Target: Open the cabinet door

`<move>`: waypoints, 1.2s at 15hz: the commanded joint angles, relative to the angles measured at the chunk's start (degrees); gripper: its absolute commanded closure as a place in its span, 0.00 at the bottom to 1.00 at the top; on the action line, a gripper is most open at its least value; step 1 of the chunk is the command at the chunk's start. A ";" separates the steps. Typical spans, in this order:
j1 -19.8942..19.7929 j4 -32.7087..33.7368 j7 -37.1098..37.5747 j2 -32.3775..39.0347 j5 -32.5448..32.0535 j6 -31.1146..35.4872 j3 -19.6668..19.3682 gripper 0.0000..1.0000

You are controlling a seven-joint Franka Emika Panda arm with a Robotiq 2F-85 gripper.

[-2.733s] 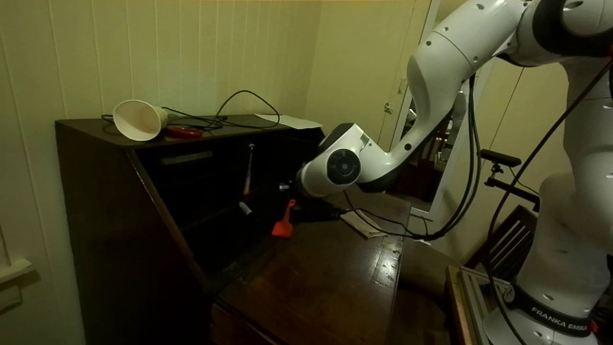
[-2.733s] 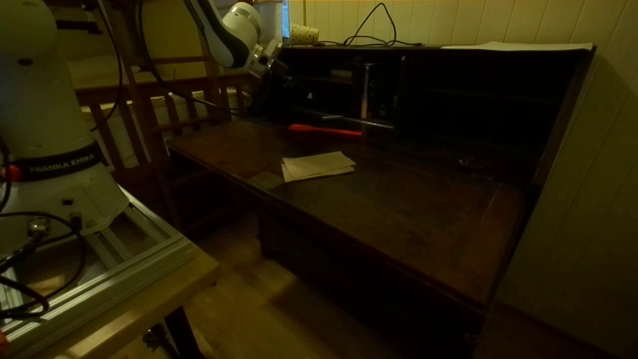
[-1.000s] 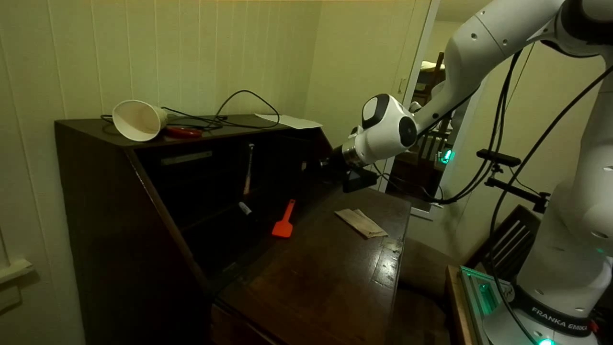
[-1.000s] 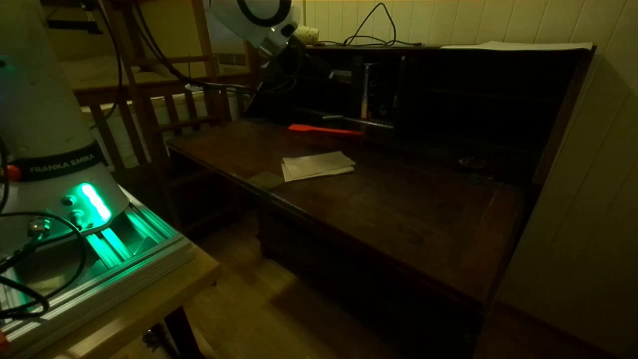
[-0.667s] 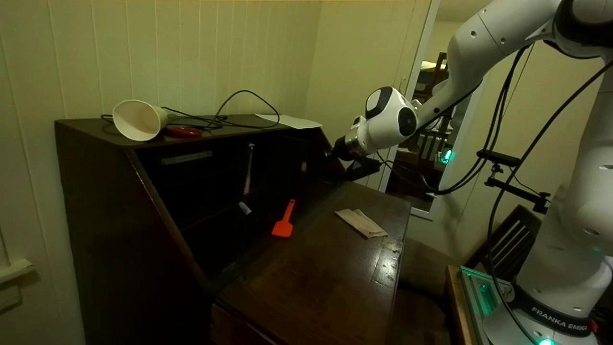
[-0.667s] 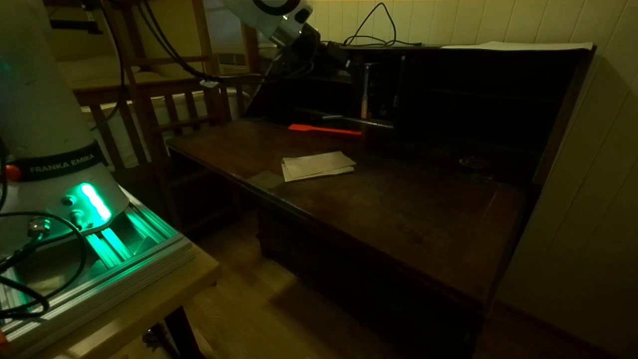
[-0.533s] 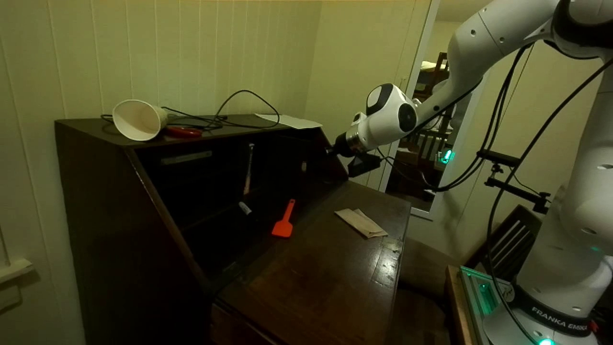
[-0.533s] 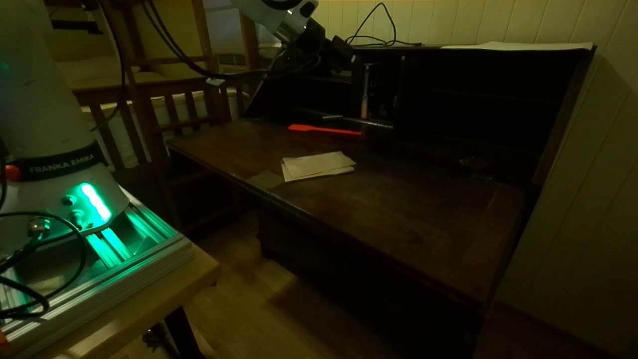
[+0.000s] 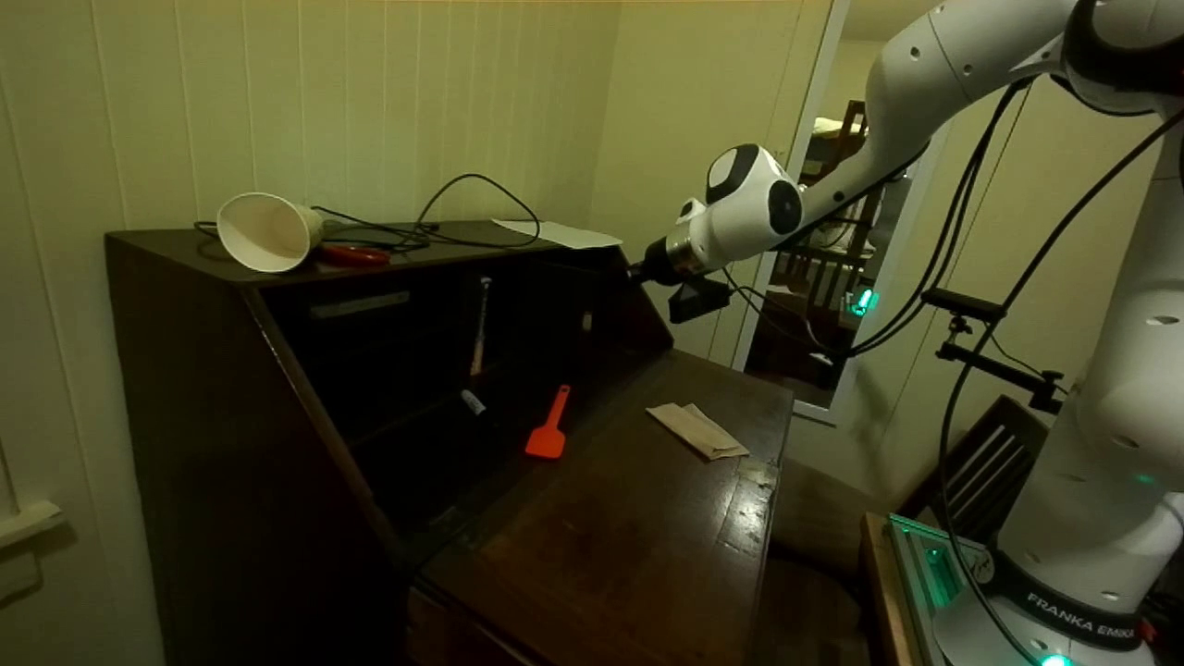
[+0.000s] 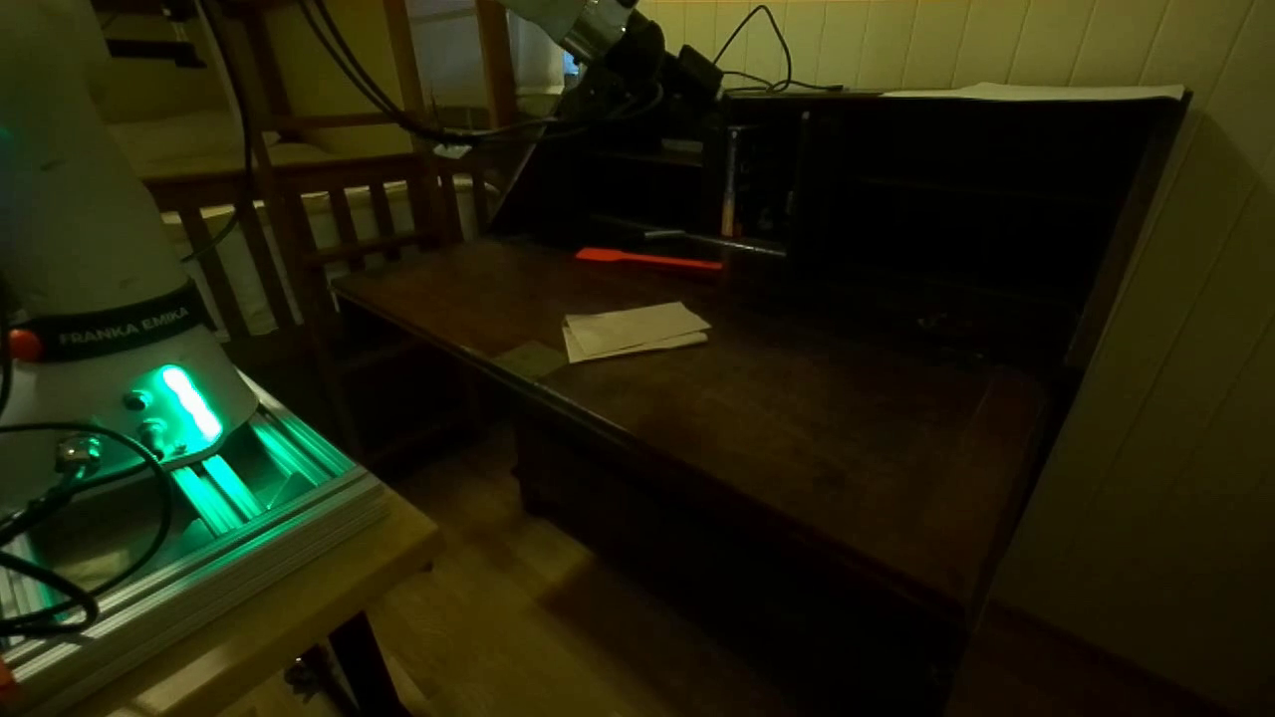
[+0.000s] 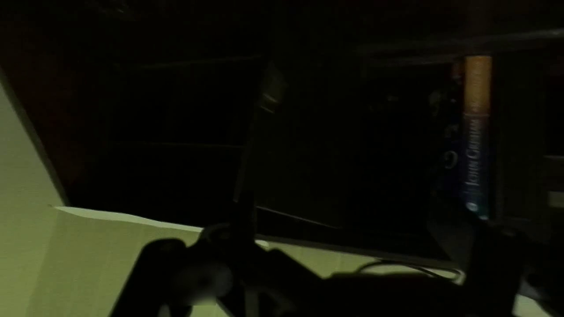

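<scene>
The dark brown cabinet (image 9: 231,425) has its slanted front folded down as a writing surface in both exterior views. Inside, a dark inner door (image 11: 304,149) with a small pale latch (image 11: 273,90) appears swung outward at an angle; in an exterior view its edge (image 10: 805,164) shows as a thin upright line. Very dim light hides its hinge. My gripper (image 11: 343,204) is spread open before the upper compartments, its fingers (image 11: 245,215) wide apart and nothing held between them. The wrist picture is upside down. Whether a finger touches the door cannot be told.
A book (image 11: 476,136) stands in the compartment beside the door. On the writing surface lie a red spatula (image 9: 548,433) and folded paper (image 10: 637,331). A paper cup (image 9: 268,231), cables (image 9: 472,242) and a white sheet (image 9: 564,234) lie on the cabinet's top.
Over the last few seconds the gripper has drawn back and risen, its wrist turned; lately it moves upward. The base light now glows green. The door shows no visible movement.
</scene>
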 commanded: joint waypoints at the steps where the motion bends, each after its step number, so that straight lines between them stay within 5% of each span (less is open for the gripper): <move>1: -2.73 8.67 -2.74 1.93 0.00 9.53 6.73 0.00; 5: -11.22 19.31 -5.81 6.37 0.00 20.97 18.57 0.00; 8: -23.78 24.40 -14.74 13.06 4.01 27.25 31.37 0.00; 11: -34.61 21.53 -23.62 18.01 6.59 29.80 39.66 0.00; 14: -42.73 17.37 -29.53 23.27 5.28 28.86 43.55 0.00; 18: -43.73 16.19 -29.62 24.35 4.42 26.78 41.54 0.00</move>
